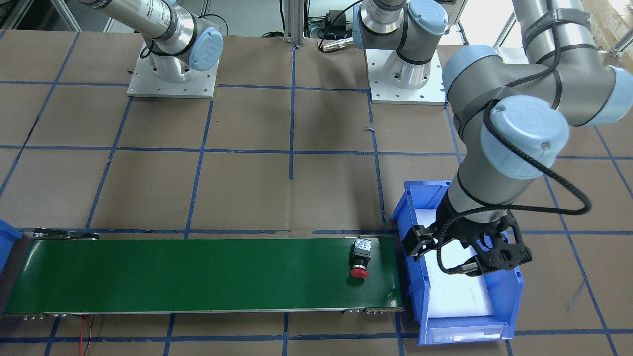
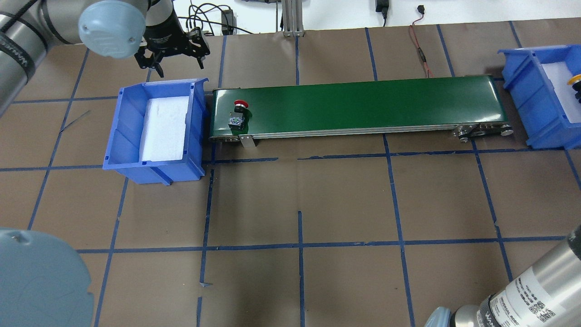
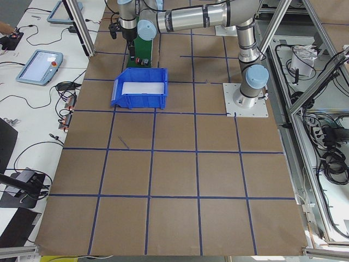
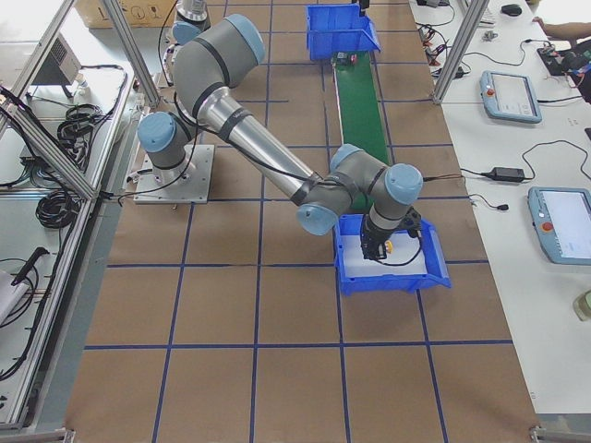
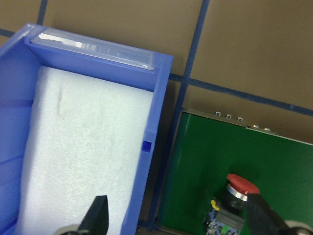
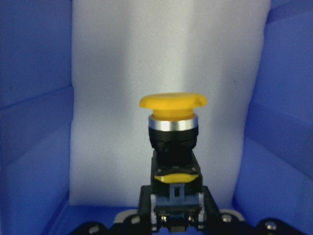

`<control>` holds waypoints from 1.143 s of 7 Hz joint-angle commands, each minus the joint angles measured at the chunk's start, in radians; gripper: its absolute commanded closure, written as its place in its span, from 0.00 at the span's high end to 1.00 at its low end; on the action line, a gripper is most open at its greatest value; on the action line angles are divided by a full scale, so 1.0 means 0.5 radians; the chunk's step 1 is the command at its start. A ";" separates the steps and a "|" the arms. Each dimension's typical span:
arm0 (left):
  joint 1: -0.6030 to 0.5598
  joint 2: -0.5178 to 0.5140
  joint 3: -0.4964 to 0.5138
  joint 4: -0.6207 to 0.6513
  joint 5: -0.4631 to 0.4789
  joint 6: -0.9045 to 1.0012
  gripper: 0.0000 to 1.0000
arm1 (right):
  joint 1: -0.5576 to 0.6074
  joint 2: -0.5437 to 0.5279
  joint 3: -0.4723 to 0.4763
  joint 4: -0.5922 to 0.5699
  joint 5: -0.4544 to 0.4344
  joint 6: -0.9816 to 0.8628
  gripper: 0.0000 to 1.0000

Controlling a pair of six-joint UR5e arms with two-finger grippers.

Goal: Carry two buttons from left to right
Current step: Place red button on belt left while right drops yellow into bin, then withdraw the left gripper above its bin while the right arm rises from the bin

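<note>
Blue foam-lined left bin (image 2: 197,129) under splayed left gripper (image 2: 178,56); yellow button (image 6: 172,132) clamped by right gripper (image 6: 172,198) over right bin (image 2: 522,95)

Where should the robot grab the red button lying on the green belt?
Grab the red button by its boxy black body, coming straight down. It lies on its side, so the body's flat sides are reachable; the round cap would probably slip.

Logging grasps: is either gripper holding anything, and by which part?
The right gripper grips the yellow button by its boxy base; the left gripper is open, empty.
</note>
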 commanded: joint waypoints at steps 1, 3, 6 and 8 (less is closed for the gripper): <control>0.115 0.227 -0.013 -0.227 0.134 0.329 1.00 | 0.006 0.053 -0.002 -0.053 0.000 0.002 0.10; 0.240 0.503 -0.037 -0.444 0.169 0.612 1.00 | 0.006 0.072 0.004 -0.077 0.003 0.002 0.10; 0.222 0.669 -0.328 -0.461 0.093 0.659 1.00 | 0.021 0.093 0.004 -0.077 0.031 0.002 0.11; 0.231 0.679 -0.393 -0.439 0.086 0.662 1.00 | 0.021 0.096 0.004 -0.080 0.031 0.002 0.37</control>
